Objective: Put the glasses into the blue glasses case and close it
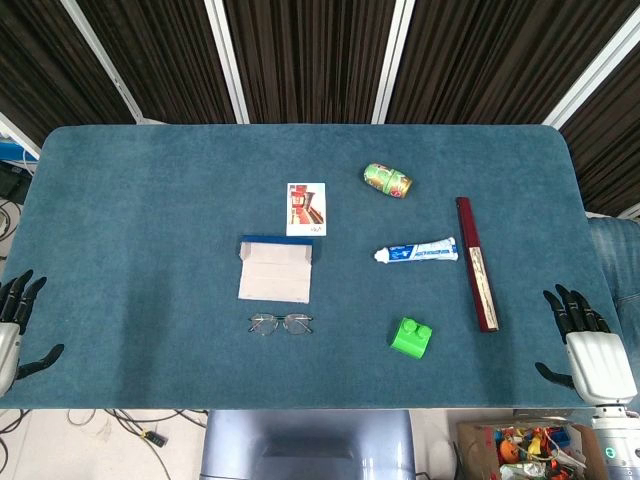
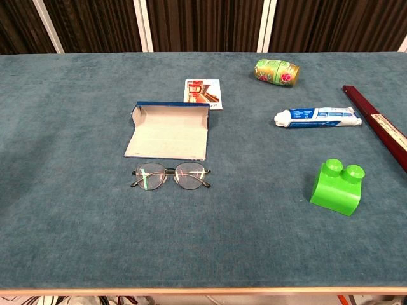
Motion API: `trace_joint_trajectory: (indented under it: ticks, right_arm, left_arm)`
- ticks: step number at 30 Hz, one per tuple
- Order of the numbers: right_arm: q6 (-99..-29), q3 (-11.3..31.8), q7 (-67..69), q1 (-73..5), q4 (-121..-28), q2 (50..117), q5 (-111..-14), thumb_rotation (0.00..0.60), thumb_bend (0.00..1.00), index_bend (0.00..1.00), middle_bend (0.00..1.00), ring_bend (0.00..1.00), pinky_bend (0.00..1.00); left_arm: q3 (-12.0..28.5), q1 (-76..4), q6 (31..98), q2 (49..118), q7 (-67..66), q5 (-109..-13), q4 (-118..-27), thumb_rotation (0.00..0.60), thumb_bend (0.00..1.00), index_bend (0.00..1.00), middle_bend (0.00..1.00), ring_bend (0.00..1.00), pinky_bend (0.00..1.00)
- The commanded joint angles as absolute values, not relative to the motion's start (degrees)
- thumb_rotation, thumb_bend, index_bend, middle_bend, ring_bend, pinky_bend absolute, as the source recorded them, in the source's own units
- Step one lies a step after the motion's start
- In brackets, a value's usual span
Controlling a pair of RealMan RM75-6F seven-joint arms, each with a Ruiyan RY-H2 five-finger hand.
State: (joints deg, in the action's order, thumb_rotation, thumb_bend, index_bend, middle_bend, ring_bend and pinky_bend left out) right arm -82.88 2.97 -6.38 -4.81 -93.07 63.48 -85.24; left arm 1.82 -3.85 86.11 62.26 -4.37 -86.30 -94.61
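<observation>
Head view only: left hand [image 1: 14, 325] & right hand [image 1: 588, 345] at table [image 1: 140, 200] edges, fingers apart, empty. Glasses [image 1: 281, 323] between hands, beside open blue glasses case [image 1: 276, 267]. Chest view: case looks empty.

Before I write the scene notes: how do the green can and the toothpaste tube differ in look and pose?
The green can is short, rounded and green with red markings; the toothpaste tube is long, flat and white with blue print. The green can lies further from the robot, the toothpaste tube nearer, beside the dark red box. The can lies at a slant, the tube nearly crosswise. Both lie on their sides on the table, untouched.
</observation>
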Motion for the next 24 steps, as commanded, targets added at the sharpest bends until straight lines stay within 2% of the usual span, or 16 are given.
trace_joint_trajectory:
  ticks: [1, 24]
  right_arm:
    - [-82.9, 2.9, -6.6, -4.8, -93.0, 63.5, -85.3, 0.6, 0.06, 0.0, 0.0, 0.0, 0.23]
    - [-82.6, 2.9, -6.9, -4.8, -93.5, 63.3, -84.9, 0.6, 0.06, 0.0, 0.0, 0.0, 0.23]
  left_arm:
    - [1.8, -3.9, 85.8, 62.2, -4.4, -86.1, -94.7, 0.6, 0.17, 0.02, 0.0, 0.0, 0.0]
    - [2.4, -3.8, 85.6, 62.9, -7.9, -83.9, -95.6, 0.6, 0.17, 0.01, 0.0, 0.0, 0.0]
